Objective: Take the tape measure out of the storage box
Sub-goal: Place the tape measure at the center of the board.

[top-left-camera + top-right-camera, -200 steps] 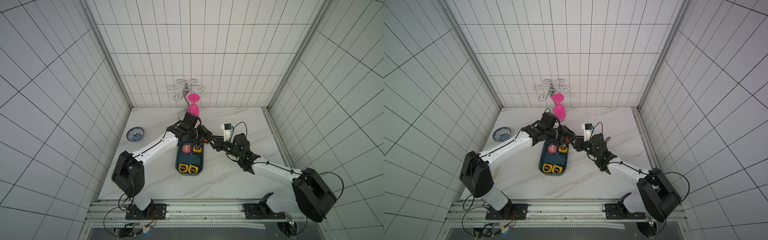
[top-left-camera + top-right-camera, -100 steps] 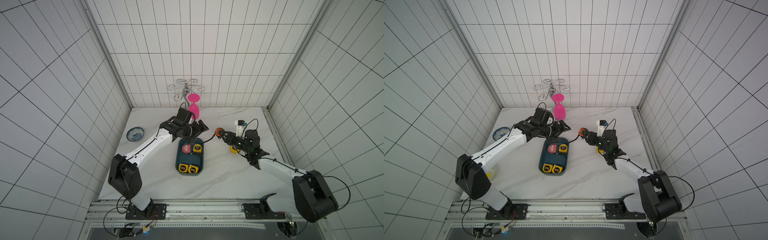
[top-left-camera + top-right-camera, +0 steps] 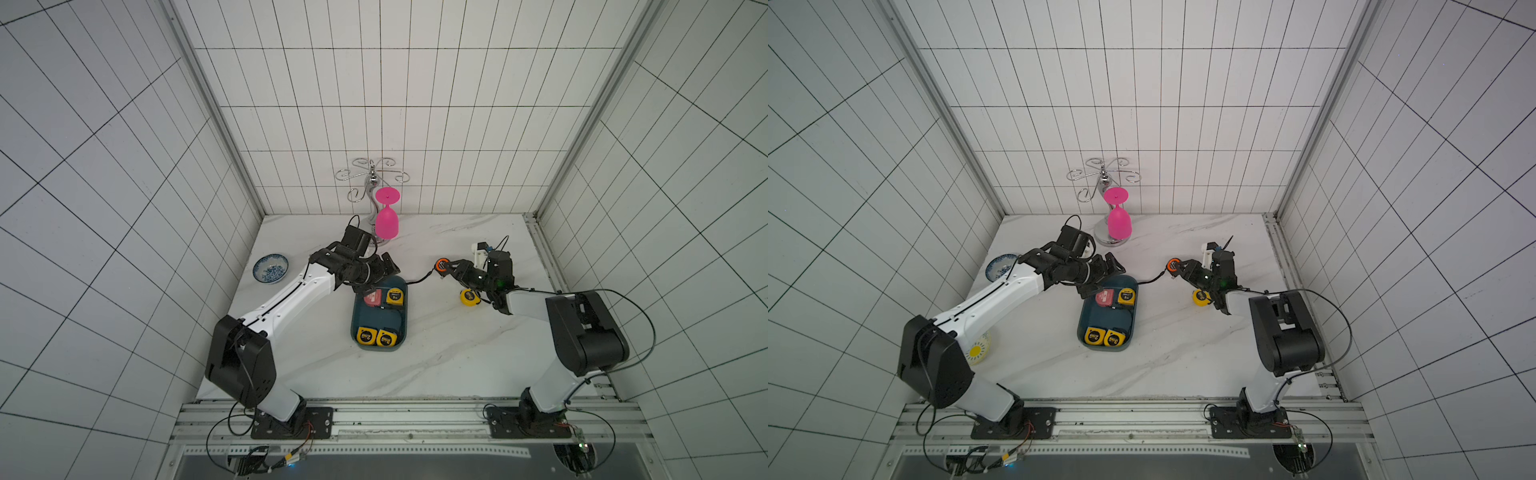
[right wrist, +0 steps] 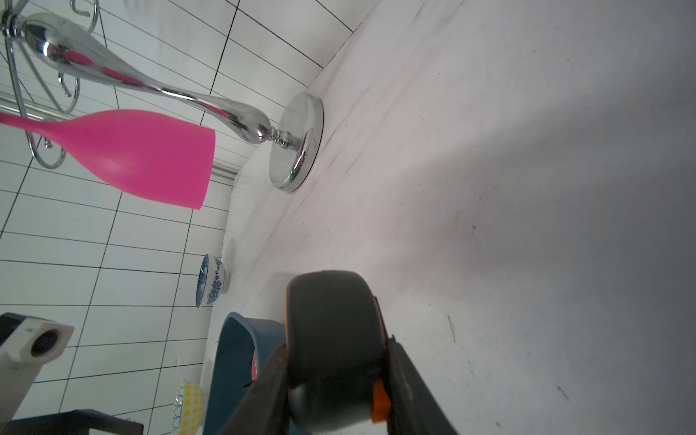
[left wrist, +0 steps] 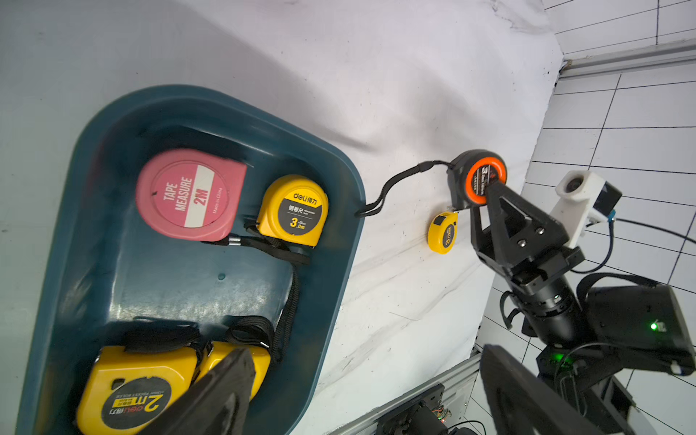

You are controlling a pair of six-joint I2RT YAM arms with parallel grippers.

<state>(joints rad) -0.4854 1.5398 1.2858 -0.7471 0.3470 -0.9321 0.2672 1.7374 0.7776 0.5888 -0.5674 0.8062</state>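
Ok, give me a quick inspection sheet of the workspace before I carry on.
Surface: white marble table, faint scuffs.
Job's things: storage box holds a pink tape measure, a yellow tape measure beside it and a yellow pair at the near end; black-and-orange tape measure is out, its strap reaching the box's rim; small yellow tape measure lies on the table.
Clutter: blue-patterned bowl, yellow bowl.
Pincers: left pincer open above the box's far end; right pincer shut on the black-and-orange tape measure.
Cables: camera leads loop off both wrists, none in the box.
Surroundings: tiled walls; chrome rack with a pink glass hanging at the back.
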